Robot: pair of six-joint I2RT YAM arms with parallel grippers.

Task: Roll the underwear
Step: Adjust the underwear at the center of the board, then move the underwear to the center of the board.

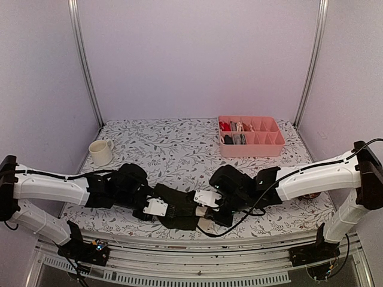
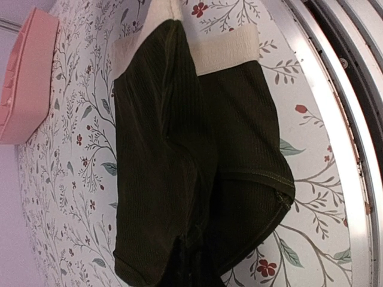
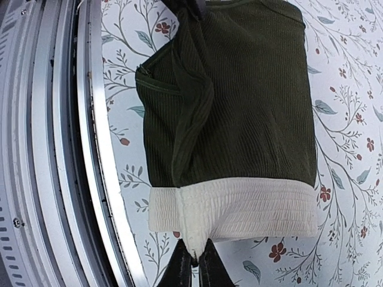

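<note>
Right gripper (image 3: 194, 263) pinches the underwear (image 3: 239, 101) by its cream waistband (image 3: 251, 206); left gripper (image 2: 191, 269) at leg end, closure unclear. Keep it taut, 2 grippers level.

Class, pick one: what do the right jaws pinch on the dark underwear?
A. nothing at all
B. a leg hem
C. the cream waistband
C: the right jaws meet on a raised fold of the underwear's cream waistband.
</note>
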